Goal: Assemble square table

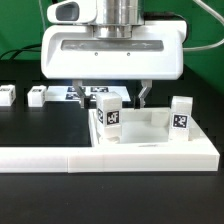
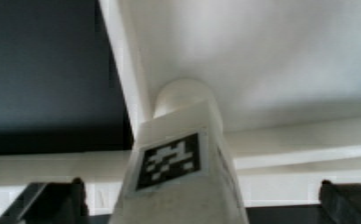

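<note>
— Standing upright at a corner of the square table's slab (image 1: 150,138), at about eight o'clock on it in the exterior view, is one tagged leg (image 1: 108,113). Where does the slab itself lie?

— It lies flat on the black table (image 1: 40,125), its six o'clock edge touching the long white L-shaped barrier (image 1: 60,157). A second leg (image 1: 181,114) stands at four o'clock on the slab.

— And the gripper (image 1: 117,99)?

— It hangs over the tagged leg with its jaws spread. The wrist view shows one finger (image 2: 49,203) on each side of that leg (image 2: 180,150), neither touching it.

— Any other parts?

— One loose leg (image 1: 38,96) and a farther loose leg (image 1: 7,96) sit at nine o'clock of the slab, well apart from it. The marker board (image 1: 72,90) lies just beside them.
</note>
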You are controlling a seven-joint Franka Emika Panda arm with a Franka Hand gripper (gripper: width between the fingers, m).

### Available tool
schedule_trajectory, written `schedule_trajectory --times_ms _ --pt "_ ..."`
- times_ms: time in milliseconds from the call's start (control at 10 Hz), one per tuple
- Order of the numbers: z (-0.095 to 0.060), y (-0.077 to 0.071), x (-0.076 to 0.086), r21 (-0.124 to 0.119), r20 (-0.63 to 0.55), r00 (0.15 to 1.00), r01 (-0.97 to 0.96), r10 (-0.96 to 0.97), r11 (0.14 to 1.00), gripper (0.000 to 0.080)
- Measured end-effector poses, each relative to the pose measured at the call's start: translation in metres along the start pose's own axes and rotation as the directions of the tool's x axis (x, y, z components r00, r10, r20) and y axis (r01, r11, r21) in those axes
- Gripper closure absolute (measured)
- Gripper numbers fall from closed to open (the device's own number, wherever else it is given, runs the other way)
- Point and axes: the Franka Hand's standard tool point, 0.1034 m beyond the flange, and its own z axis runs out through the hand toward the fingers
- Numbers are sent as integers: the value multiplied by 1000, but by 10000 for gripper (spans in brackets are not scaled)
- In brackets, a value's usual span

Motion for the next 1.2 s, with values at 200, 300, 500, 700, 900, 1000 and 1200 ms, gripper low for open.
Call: schedule_trajectory --times_ms 200,300,500,700,900,1000,1200 --pt "-1 2 1 -7 0 988 151 -151 988 151" --pt "-1 3 2 -10 1 975 223 -223 975 151" --pt "-1 6 2 -16 5 939 344 -344 939 151" --pt "-2 6 2 -13 10 940 342 -342 940 155" --pt "-2 6 2 -13 10 940 342 -342 940 506" --pt "-2 6 2 -13 10 944 329 -328 944 506" --pt "-1 6 2 -12 8 963 269 -269 963 509"
